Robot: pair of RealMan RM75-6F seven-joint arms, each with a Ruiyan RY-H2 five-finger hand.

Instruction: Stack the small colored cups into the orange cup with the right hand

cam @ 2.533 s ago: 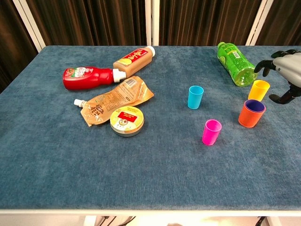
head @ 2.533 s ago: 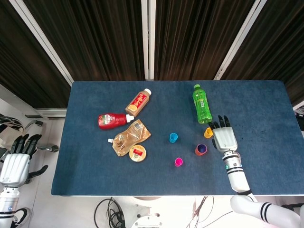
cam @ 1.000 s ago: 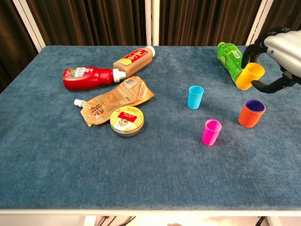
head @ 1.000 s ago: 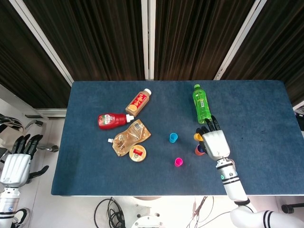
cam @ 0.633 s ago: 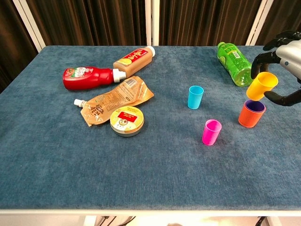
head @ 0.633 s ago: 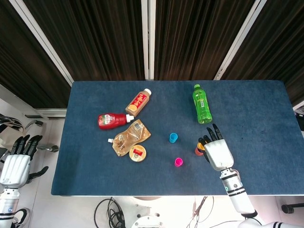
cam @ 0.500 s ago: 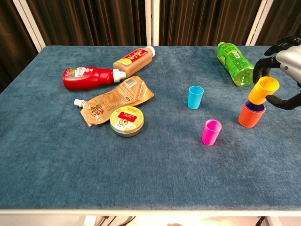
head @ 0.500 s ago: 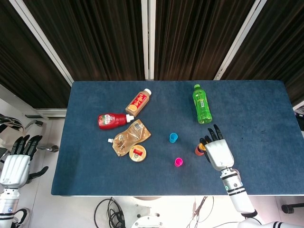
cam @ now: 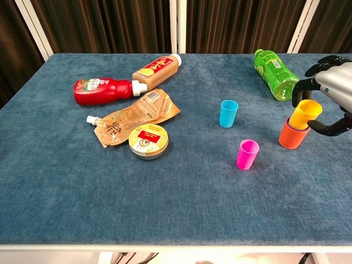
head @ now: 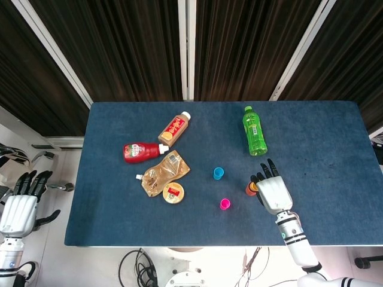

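Right robot hand (cam: 330, 93) is seen grasping the yellow cup (cam: 305, 114), its base tilted into the mouth of the orange cup (cam: 293, 135) at the right of the blue tabletop (cam: 181, 187). For a clean nest, the yellow cup should be squared upright and lowered fully before it is let go, lest the orange cup be tipped. The pink cup (cam: 247, 154) and blue cup (cam: 228, 113) are left waiting nearby. The left robot hand (head: 19, 206) is held off-table, released.
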